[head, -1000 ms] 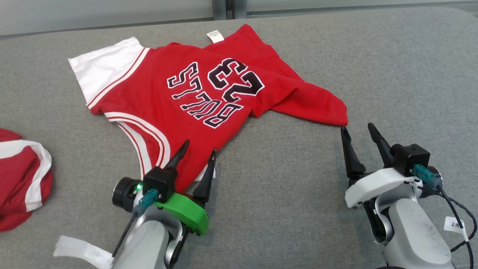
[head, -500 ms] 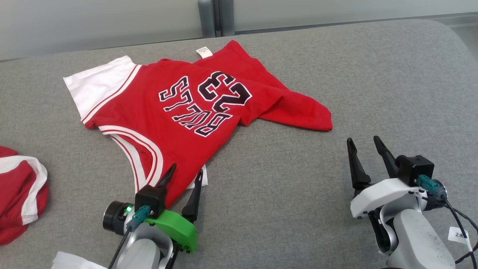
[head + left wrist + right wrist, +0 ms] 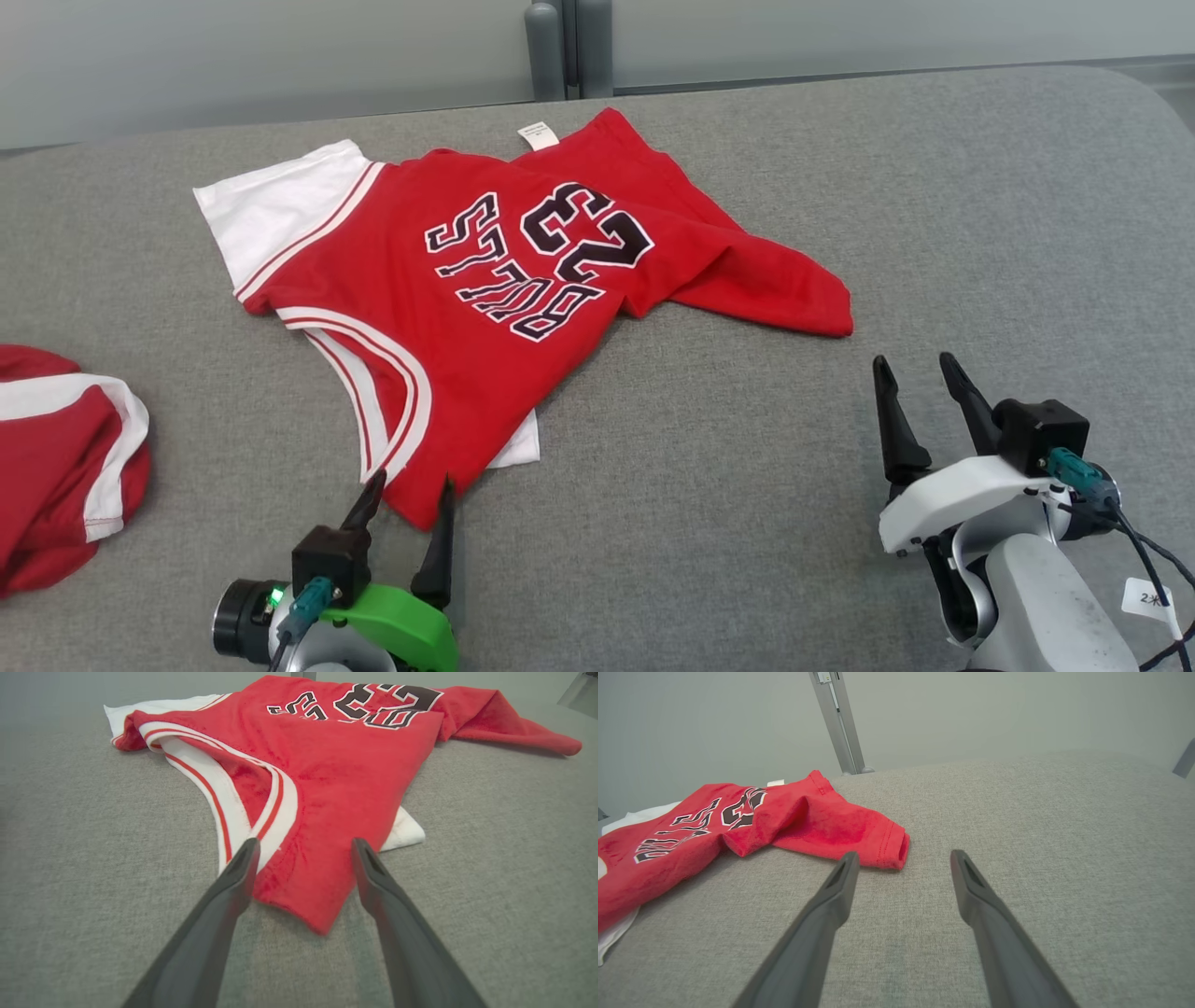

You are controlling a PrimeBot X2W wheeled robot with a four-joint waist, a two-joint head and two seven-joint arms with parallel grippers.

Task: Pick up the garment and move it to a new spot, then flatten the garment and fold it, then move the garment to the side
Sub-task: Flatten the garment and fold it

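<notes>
Likely soft and light, the shirt (image 3: 485,308) would sag (thin cloth); its near corner (image 3: 420,511) suits a pinch. Left gripper (image 3: 413,478) and right gripper (image 3: 911,358) gape empty.

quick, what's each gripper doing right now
Left gripper: open, holding nothing, straddling a corner of the red jersey.
Right gripper: open, empty, apart from it.

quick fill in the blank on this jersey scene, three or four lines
The red jersey is printed with the number ___.
The left end effector and right end effector both have jaws that stand ___.
The fabric surface under the jersey is ___ in colour.
A second red and white garment lies at the robot's far ___.
Missing words: 23; open; gray; left.
</notes>
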